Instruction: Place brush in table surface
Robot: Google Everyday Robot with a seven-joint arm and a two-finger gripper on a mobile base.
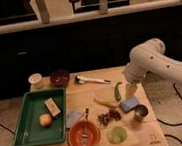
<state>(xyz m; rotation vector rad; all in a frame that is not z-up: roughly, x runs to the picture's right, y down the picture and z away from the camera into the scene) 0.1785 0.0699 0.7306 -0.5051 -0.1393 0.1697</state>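
The brush [92, 79] lies flat on the table surface [83, 94], at the upper middle of the tabletop, with its dark head to the left near the dark bowl [60, 77] and its white handle running right and slightly downward. It touches nothing but the wood and sits well outside the green tray [20, 128] at the lower left.

The gripper [131, 89] hangs at the end of the white arm [153, 61], which enters from the right side of the frame. It is low over the right part of the table, just right of the green pepper [118, 90] and above the blue sponge [130, 103] and the metal can [140, 113]. It is apart from the brush, down and to the right of the handle's end. I cannot tell how far the gripper is open or whether it has hold of anything, but it clearly does not hold the brush.

Since the brush already rests on bare wood, I judge the placing itself done, or else the brush not yet taken up. In the first case the next move only calls for lifting the gripper straight up, clear of the pepper and sponge. In the second, the gripper must shift up and left, over the handle, without nudging the pepper or the yellow banana [106, 101] beside it
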